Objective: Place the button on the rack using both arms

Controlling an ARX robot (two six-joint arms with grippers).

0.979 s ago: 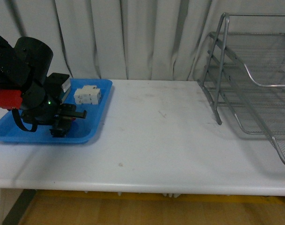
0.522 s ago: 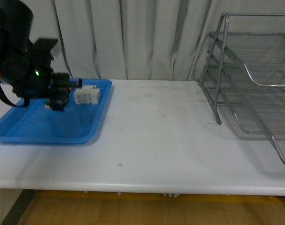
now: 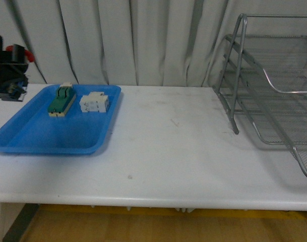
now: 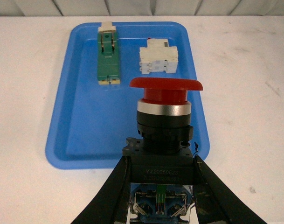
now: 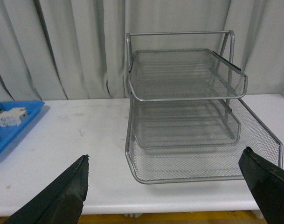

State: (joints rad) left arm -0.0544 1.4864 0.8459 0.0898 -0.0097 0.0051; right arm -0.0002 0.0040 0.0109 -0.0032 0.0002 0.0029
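Note:
The button (image 4: 165,100), with its red mushroom cap, black collar and blue-green block, is held by its body in my left gripper (image 4: 161,163), which is shut on it. It hangs above the near end of the blue tray (image 4: 86,116). In the front view the left arm (image 3: 7,70) shows only at the far left edge, raised above the tray. The silver three-tier wire rack (image 3: 274,91) stands at the table's right end. My right gripper (image 5: 165,154) is open and empty, facing the rack (image 5: 188,93) from in front with a gap between them.
The blue tray (image 3: 22,136) lies on the white table's left side and holds a green-and-cream switch (image 3: 61,100) and a white rectangular block (image 3: 94,102). Grey curtains hang behind the table. The table's front edge runs close below the rack in the right wrist view.
My left arm has lifted off the blue tray with the button and swung up and to the far left, uncovering the green-and-cream switch. The rack and white block have not moved.

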